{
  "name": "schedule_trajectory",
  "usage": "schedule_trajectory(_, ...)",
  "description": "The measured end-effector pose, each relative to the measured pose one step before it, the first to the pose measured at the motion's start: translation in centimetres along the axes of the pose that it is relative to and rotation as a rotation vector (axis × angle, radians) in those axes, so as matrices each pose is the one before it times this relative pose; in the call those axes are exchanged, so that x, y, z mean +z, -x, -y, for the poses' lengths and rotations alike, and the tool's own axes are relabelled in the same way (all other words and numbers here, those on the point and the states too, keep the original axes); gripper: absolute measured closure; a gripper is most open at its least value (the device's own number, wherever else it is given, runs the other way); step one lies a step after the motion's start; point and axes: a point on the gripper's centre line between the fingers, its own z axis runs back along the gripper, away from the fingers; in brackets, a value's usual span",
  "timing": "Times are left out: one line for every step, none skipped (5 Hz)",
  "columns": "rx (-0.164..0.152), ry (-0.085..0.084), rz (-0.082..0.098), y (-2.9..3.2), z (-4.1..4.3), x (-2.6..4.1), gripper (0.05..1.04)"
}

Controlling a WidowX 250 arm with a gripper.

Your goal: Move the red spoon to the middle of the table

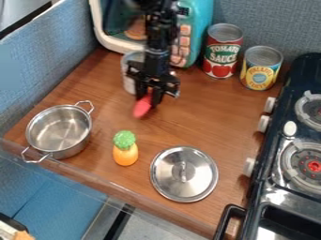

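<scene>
The black gripper [149,96] hangs over the upper middle of the wooden table, in front of the microwave. It is shut on the red spoon [142,108], whose rounded red end sticks out below the fingers toward the lower left. The rest of the spoon is hidden by the gripper. Whether the spoon touches the table [207,115] I cannot tell.
A steel pot [59,129] stands at left, a pineapple toy [125,149] and a metal lid [184,174] toward the front. Behind are a grey can [130,77], a teal microwave [199,23], a tomato can [222,51] and a yellow can [260,68]. The stove [288,154] borders the right.
</scene>
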Motion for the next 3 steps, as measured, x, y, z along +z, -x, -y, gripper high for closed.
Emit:
schedule_trajectory(0.0119,0.0028,-0.0198,1.272,-0.784,-0.720,0.692)
schedule_trajectory(0.0058,-0.0115,-0.0084,0.815,-0.933,-0.145,0.692)
schedule_trajectory(0.0243,-0.0117,-0.0004,0.377,-1.918,-0.267,0.692)
